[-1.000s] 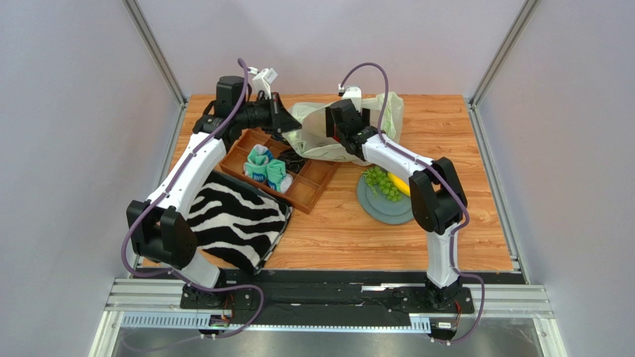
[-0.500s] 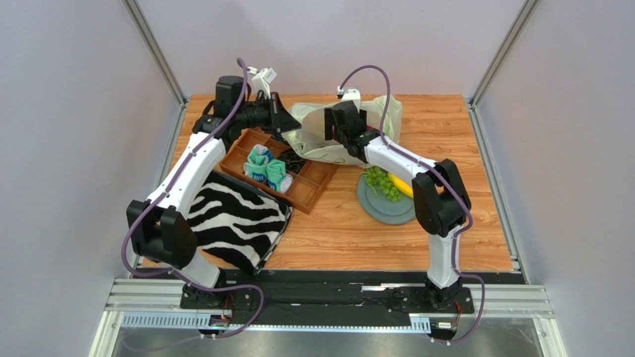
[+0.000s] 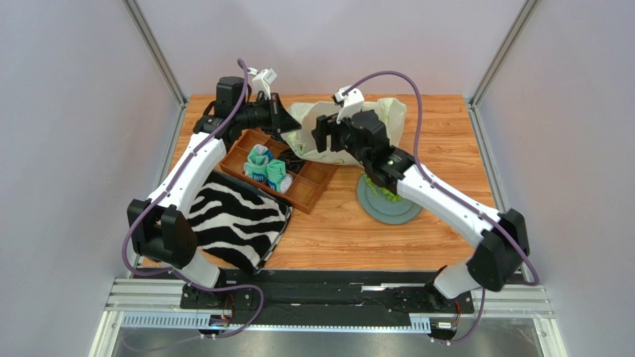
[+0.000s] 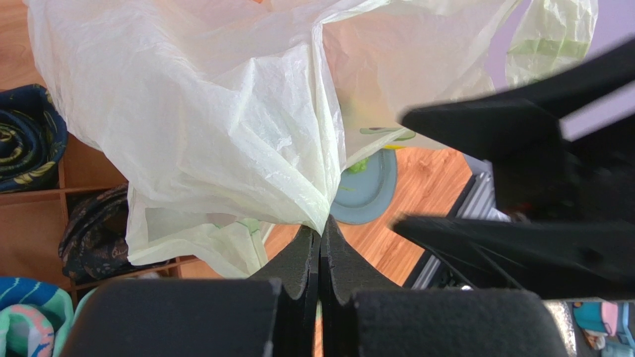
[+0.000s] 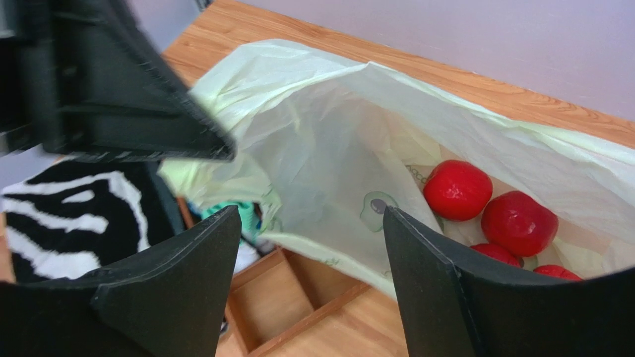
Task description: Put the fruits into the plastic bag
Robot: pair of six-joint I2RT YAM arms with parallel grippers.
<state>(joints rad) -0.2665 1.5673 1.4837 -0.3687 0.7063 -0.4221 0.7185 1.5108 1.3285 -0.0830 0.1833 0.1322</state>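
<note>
The pale plastic bag (image 3: pixel 391 113) lies at the back of the table with its mouth held up. My left gripper (image 3: pixel 288 123) is shut on the bag's rim (image 4: pixel 223 111), pinching it at the fingertips (image 4: pixel 320 232). My right gripper (image 3: pixel 319 137) is open and empty, hovering at the bag's mouth (image 5: pixel 328 141). Several glossy red fruits (image 5: pixel 457 190) lie inside the bag. Green grapes (image 3: pixel 378 195) sit on the grey plate (image 3: pixel 387 213), partly hidden by my right arm. The bananas are hidden.
A wooden divided tray (image 3: pixel 309 192) holds teal-and-white rolled socks (image 3: pixel 267 169) and dark socks (image 4: pixel 30 145). A zebra-striped cloth (image 3: pixel 235 219) lies at the near left. The plate also shows in the left wrist view (image 4: pixel 365 199).
My right gripper has drawn back out of the bag to its mouth, and the right arm's elbow has swung out to the near right. The left gripper has kept its hold on the rim.
</note>
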